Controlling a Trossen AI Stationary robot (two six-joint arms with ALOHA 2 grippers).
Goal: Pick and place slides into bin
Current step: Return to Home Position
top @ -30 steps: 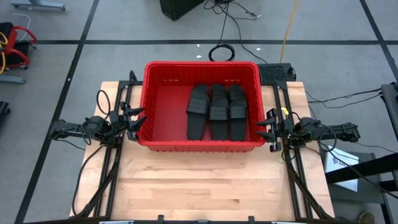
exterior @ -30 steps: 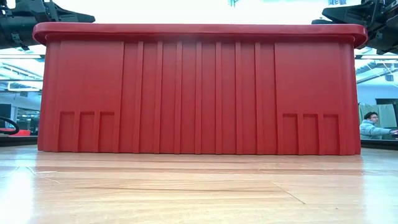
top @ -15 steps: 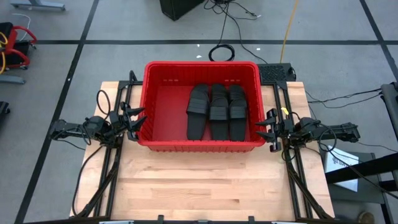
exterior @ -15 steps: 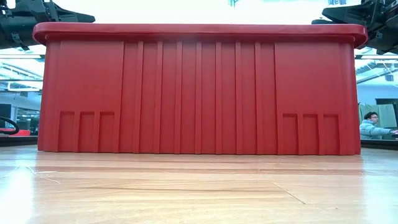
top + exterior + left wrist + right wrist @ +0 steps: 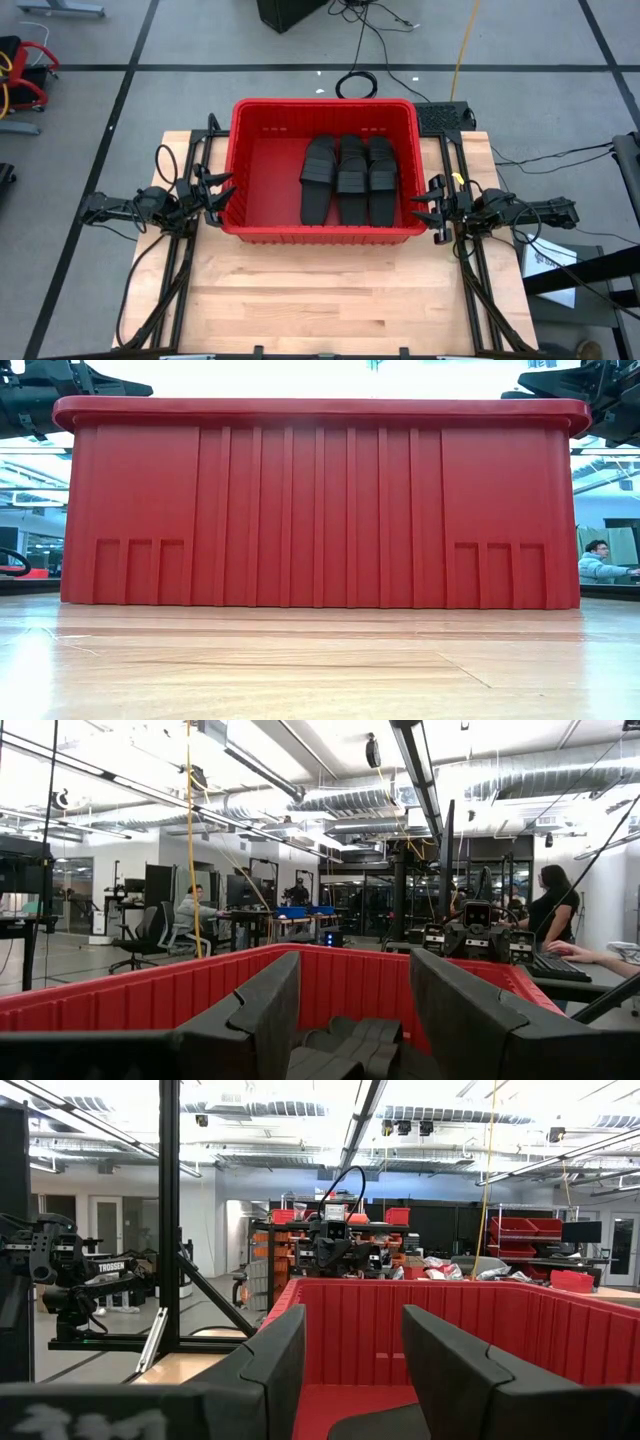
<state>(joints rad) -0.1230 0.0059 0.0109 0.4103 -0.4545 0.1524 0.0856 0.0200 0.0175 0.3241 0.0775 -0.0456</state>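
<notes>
On the wooden table [image 5: 330, 290], the left gripper [image 5: 225, 193] hangs just outside the left wall of the red bin [image 5: 325, 103], fingers [image 5: 262, 1010] apart. The right gripper [image 5: 428, 203] faces the opposite wall, fingers [image 5: 452, 1370] also spread. Past both, the slides [image 5: 345, 180] (overlapping in three rows) lie inside, touching neither.

In the low view the bin [image 5: 320, 500] wall hides the slides [image 5: 348, 178]; seen from above they overlap, so their count cannot be told.
</notes>
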